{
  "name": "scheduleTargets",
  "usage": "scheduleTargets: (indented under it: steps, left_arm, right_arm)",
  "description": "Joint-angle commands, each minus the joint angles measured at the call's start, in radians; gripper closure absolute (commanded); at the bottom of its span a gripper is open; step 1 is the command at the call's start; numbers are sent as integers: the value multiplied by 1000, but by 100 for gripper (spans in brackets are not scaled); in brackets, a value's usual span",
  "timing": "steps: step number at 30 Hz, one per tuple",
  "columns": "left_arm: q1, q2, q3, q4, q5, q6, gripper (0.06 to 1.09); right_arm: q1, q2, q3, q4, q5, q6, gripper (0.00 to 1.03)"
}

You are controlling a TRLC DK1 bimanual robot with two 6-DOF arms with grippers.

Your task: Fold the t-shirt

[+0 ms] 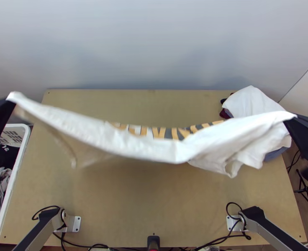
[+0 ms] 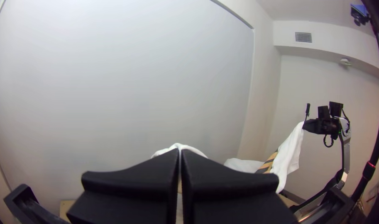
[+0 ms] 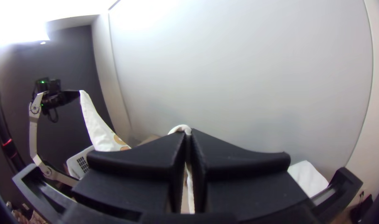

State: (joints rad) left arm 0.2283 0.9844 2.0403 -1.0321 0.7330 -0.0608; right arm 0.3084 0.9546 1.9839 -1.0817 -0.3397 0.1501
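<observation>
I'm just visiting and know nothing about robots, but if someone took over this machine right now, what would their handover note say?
Left tool: shut on one end of the white t-shirt, held up at the table's left side.
Right tool: shut on the shirt's other end, up at the right side.
Shirt: stretched between them above the table, sagging in the middle, striped print partly visible.
Nearby: cloth pile at the far right corner; basket of clothes at the left.
Done: shirt picked up by both ends.
Left: lay it flat, then fold it.
</observation>
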Motion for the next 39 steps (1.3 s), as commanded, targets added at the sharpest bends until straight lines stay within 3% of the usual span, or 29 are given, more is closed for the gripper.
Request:
scheduleTargets:
  steps: [1, 6, 12, 19, 25, 27, 30, 32, 39]
  left_arm:
    - [45, -121, 70, -72, 2, -19, 104]
    - [80, -168, 136, -72, 2, -82, 104]
    - [106, -230, 92, -75, 3, -80, 104]
    - [111, -279, -278, 58, 3, -31, 104]
    - [101, -231, -697, 283, -7, 22, 104]
    - [51, -196, -839, 385, -63, 53, 104]
    - [-168, -155, -1059, 552, -262, 93, 104]
    - [-279, -93, -1137, 649, -336, 92, 104]
    - [-334, 257, -1103, 857, -432, 67, 104]
  right_arm:
    - [89, -24, 104, 6, -68, 43, 100]
    - [64, -68, 121, 25, -87, 74, 100]
    - [1, -112, 104, 28, -125, 105, 100]
    - [-38, -168, -252, 100, -84, 72, 100]
    - [-57, -83, -528, 232, -48, 45, 100]
    - [-61, -24, -570, 275, -33, 34, 100]
    - [-61, 76, -625, 338, -25, 17, 100]
    - [-57, 141, -652, 385, -16, 5, 100]
    - [-81, 440, -671, 546, 65, -61, 100]
